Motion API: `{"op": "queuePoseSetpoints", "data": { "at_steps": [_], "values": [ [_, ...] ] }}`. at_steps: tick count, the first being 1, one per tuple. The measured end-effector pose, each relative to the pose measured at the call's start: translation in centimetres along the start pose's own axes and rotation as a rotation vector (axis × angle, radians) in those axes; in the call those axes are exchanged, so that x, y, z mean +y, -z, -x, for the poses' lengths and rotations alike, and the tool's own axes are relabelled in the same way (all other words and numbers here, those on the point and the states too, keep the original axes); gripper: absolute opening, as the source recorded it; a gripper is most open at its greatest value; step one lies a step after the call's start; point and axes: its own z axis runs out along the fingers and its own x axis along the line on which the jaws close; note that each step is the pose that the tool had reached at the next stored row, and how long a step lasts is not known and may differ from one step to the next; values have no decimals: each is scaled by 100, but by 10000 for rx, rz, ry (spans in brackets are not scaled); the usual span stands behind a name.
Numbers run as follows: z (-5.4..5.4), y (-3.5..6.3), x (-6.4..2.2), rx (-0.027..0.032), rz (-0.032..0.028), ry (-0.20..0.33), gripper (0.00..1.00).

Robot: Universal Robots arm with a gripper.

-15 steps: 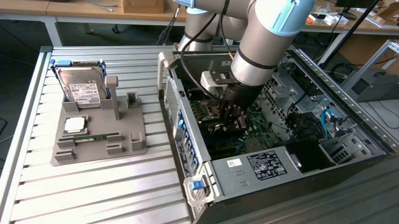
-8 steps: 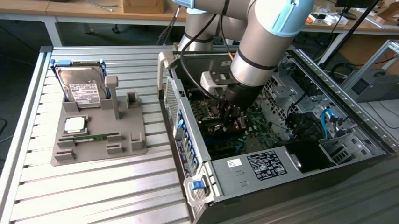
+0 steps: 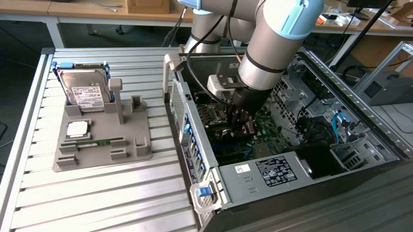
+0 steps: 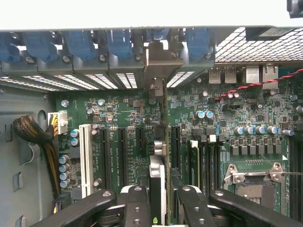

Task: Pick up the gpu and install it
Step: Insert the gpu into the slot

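Your black two-fingered gripper [image 4: 158, 201] was down inside the open black computer case [image 3: 271, 174], its jaws clamped on the thin dark gpu card [image 4: 157, 142]. The card stood on edge over the green motherboard [image 4: 222, 118], its silver bracket end [image 4: 157, 64] up against the rear slot openings beside the blue retention clips [image 4: 118, 45]. To seat it well, you needed to keep the card square to the long black slot, line the bracket with its opening, and press straight down evenly. On the slatted table [image 3: 96, 193], the silver hard drive [image 3: 87, 89] stood in the grey fixture [image 3: 96, 145].
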Motion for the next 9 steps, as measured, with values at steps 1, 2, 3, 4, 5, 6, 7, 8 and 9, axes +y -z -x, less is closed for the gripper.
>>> {"op": "queuePoseSetpoints", "data": {
  "at_steps": [1, 2, 3, 4, 5, 6, 7, 8, 9],
  "values": [
    [0, 0, 0, 0, 0, 0, 27],
    [0, 0, 0, 0, 0, 0, 27],
    [0, 0, 1, -1, -2, 1, 27],
    [0, 0, 3, -2, -4, 0, 27],
    [0, 0, 5, -3, -6, -1, 27],
    [0, 2, 9, -3, -10, -3, 27],
    [0, 3, 12, -3, -13, -6, 27],
    [0, 3, 14, -3, -15, -8, 27],
    [0, 4, 18, -3, -17, -11, 27]
  ]
}}
